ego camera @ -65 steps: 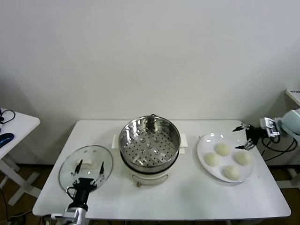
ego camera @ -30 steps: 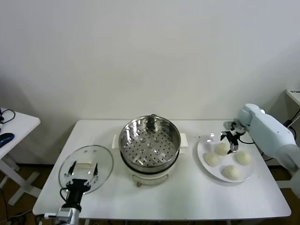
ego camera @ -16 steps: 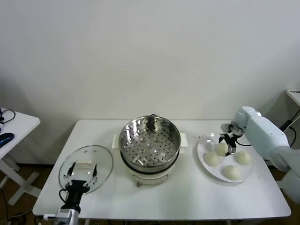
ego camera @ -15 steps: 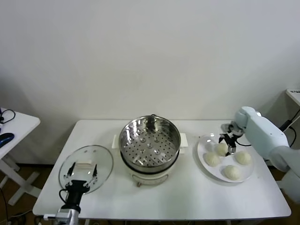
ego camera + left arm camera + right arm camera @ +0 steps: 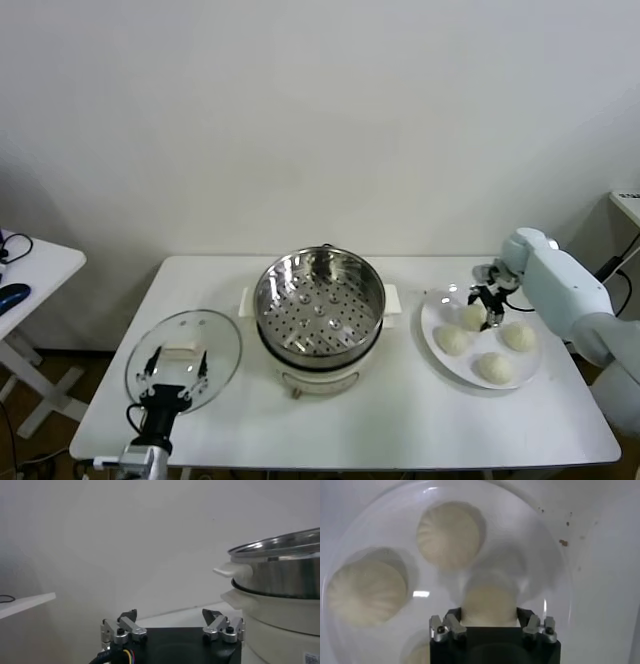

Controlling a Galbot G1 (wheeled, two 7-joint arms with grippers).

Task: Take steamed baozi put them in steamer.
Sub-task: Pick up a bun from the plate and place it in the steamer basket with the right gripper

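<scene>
Steamed baozi: four cream-white buns lying on a flat white plate (image 5: 432,318) at the right end of the white table (image 5: 400,420). The far-left bun (image 5: 473,317) sits between the fingers of the right gripper (image 5: 488,309); the other three are the near-left bun (image 5: 452,341), the near bun (image 5: 493,367) and the right-hand bun (image 5: 518,336), each apart from its neighbours.

Right gripper: reaches in from the right edge of the scene and stands over the far part of the plate. In the right wrist view its two fingers (image 5: 452,626) flank the far-left bun (image 5: 489,602), set close against the bun's sides; the bun is on the plate. Whether the grip is firm cannot be told.

Steamer (image 5: 319,310): a shiny steel pot on a white base at the table's centre, well apart from the plate, its perforated tray bare and its white side handles visible.

Glass lid (image 5: 184,355): lies flat at the near-left of the table, beside the steamer.

Left gripper (image 5: 172,374): idle at the near-left table edge over the lid, its jaws spread wide and holding nothing, as the left wrist view (image 5: 172,624) confirms.
</scene>
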